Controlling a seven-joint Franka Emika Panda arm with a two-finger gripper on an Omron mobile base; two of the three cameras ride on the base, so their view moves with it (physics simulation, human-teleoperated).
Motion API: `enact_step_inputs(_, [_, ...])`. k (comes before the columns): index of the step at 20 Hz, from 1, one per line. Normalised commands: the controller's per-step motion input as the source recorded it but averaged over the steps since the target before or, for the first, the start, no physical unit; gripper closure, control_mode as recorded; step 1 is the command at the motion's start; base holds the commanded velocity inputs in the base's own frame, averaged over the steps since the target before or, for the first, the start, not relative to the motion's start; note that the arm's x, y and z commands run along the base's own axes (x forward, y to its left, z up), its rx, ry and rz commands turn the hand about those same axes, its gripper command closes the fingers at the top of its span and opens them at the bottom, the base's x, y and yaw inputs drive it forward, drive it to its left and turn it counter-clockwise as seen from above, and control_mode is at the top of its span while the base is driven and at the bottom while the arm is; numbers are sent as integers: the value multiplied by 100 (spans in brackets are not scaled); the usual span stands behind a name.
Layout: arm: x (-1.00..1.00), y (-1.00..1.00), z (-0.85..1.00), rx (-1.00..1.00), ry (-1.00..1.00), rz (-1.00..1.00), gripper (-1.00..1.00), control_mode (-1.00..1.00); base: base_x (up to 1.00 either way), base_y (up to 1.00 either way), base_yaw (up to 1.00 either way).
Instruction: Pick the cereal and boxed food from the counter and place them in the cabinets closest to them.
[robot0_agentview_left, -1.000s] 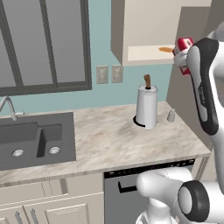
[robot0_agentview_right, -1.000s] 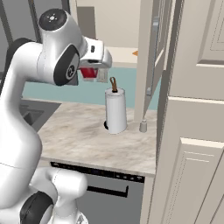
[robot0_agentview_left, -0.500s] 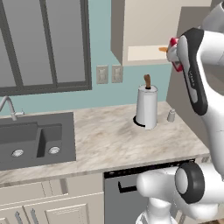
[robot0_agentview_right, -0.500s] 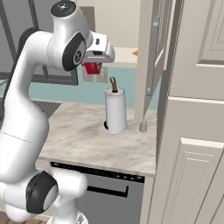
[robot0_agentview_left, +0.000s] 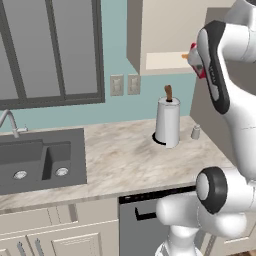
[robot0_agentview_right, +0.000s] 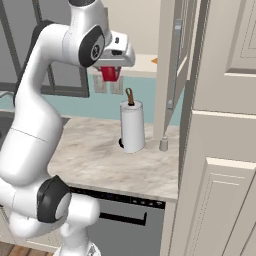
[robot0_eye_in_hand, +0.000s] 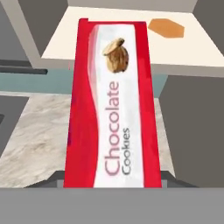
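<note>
One box, the red "Chocolate Cookies" carton, is in our gripper, clamped between the jaws and lifted level with the open cabinet. We judge this the boxed food, carried but not yet set down: it hangs in front of the pale shelf, not on it. An orange item already lies on that shelf; we cannot tell whether it is the cereal, and we see no cereal on the counter. So at best one item is half delivered, and placing it remains.

Left to right across the views: from the left base camera we see the sink and window, the paper towel roll and a small shaker, with a red corner of the box peeking past the arm. From the right base camera we get the open cabinet door edge-on and the box hanging beneath the hand. Through the hand camera we read the label and see the shelf edge ahead.
</note>
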Motion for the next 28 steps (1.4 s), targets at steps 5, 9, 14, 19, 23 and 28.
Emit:
enact_step_inputs(5, [29, -6, 0, 0, 3, 0, 100, -100, 0, 0, 0])
enact_step_inputs(9, [30, -5, -6, 0, 2, 0, 100, -100, 0, 0, 0])
enact_step_inputs(14, [28, -3, -15, 0, 3, 0, 100, -100, 0, 0, 0])
enact_step_inputs(19, [36, -4, -4, 0, 2, 0, 100, -100, 0, 0, 0])
enact_step_inputs(23, [43, -3, 0, 0, 0, 0, 100, -100, 0, 0, 0])
enact_step_inputs(28, [41, -3, 0, 0, 1, 0, 100, -100, 0, 0, 0])
